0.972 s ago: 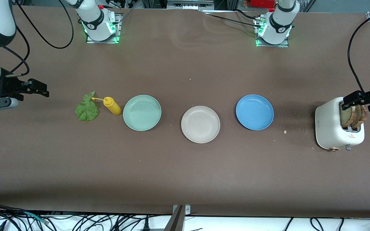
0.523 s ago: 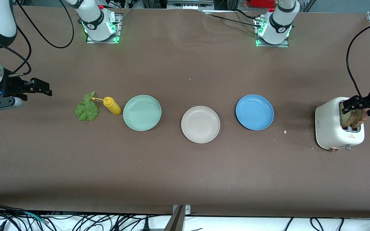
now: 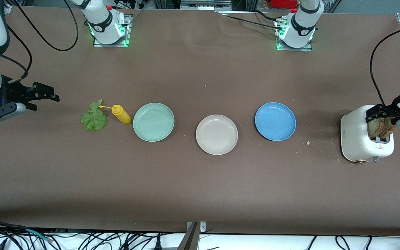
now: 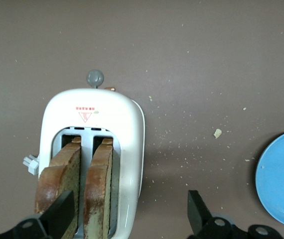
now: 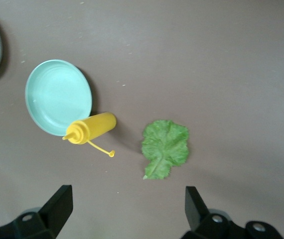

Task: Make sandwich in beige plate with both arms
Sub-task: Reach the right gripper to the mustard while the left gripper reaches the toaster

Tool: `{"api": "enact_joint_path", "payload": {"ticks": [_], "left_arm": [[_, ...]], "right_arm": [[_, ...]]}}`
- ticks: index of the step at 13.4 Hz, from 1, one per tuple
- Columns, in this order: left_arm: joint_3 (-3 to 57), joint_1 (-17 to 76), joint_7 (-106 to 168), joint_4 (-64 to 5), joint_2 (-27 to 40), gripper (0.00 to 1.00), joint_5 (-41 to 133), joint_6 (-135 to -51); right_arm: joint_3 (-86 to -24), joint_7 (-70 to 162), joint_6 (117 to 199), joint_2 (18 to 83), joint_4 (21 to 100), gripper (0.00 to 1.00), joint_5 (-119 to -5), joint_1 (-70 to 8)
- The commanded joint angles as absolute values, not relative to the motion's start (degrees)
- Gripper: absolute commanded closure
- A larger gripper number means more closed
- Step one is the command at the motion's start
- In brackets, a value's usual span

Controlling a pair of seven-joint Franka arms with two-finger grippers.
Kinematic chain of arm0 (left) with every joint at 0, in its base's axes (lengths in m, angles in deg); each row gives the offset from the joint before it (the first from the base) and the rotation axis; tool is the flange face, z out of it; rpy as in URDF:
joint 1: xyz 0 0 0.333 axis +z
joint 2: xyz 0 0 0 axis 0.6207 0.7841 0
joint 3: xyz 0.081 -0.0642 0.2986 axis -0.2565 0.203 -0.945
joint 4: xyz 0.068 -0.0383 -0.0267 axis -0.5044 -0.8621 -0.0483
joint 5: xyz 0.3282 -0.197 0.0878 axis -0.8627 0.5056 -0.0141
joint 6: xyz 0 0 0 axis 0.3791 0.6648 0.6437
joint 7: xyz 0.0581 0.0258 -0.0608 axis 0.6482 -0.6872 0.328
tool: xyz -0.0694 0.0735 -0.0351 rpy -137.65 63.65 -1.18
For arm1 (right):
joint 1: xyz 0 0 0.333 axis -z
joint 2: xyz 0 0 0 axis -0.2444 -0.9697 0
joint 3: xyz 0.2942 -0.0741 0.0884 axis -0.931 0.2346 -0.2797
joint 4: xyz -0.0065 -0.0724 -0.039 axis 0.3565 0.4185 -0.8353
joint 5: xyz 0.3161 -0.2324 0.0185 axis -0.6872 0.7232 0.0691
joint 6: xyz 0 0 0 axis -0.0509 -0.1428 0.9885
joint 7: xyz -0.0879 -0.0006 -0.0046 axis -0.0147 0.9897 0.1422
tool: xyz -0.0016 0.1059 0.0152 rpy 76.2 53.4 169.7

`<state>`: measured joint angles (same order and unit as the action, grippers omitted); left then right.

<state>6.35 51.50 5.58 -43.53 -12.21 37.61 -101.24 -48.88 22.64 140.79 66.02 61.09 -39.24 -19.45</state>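
The beige plate [image 3: 216,134] lies empty at the middle of the table. Two browned bread slices [image 3: 380,126] [image 4: 77,189] stand upright in the slots of a white toaster [image 3: 358,139] [image 4: 127,134] at the left arm's end. My left gripper [image 3: 378,113] [image 4: 129,211] hangs open over the toaster, one finger above a slice, the other above bare table. A green lettuce leaf [image 3: 94,119] [image 5: 165,148] lies flat at the right arm's end. My right gripper [image 3: 49,94] [image 5: 128,201] is open over bare table beside the leaf, holding nothing.
A mint-green plate [image 3: 153,122] [image 5: 57,97] and a blue plate [image 3: 275,121] [image 4: 281,179] flank the beige one. A yellow squeeze bottle [image 3: 122,115] [image 5: 89,127] lies on its side between leaf and mint plate. Crumbs [image 3: 308,142] dot the table between the toaster and the blue plate.
The left gripper has drawn in and down over the toaster's slices. The right gripper has crept toward the lettuce. Both stay open.
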Motion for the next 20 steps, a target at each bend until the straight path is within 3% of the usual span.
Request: {"api": "enact_joint_path", "payload": {"ticks": [1, 7, 11, 15, 19, 20], "left_arm": [[6.9, 53.0, 3.5, -45.7, -13.2, 0.0, 36.4, -102.9], [6.9, 54.0, 2.9, -46.5, -11.5, 0.0, 36.7, -105.3], [6.9, 54.0, 3.0, -47.4, -11.1, 0.03, 37.0, -106.0], [6.9, 55.1, 3.0, -47.6, -11.0, 0.29, 37.0, -105.9], [6.9, 55.4, 2.9, -47.5, -10.8, 0.64, 36.6, -105.8], [6.9, 55.4, 2.8, -47.5, -10.8, 0.76, 36.3, -105.7]], "right_arm": [[-46.6, 12.5, 145.7, 67.5, 67.0, 0.0, -43.7, -19.2], [-44.0, -9.7, 153.7, 65.0, 77.0, 0.0, -57.3, -19.1], [-43.9, -26.0, 151.0, 61.5, 77.2, 0.0, -66.3, -16.7], [-42.4, -41.7, 142.0, 60.1, 74.4, 0.0, -70.9, -12.3], [-42.4, -63.5, 137.1, 51.3, 75.0, 0.0, -85.4, -11.3], [-42.4, -68.4, 135.2, 48.5, 74.4, 0.0, -88.3, -11.3]]}}
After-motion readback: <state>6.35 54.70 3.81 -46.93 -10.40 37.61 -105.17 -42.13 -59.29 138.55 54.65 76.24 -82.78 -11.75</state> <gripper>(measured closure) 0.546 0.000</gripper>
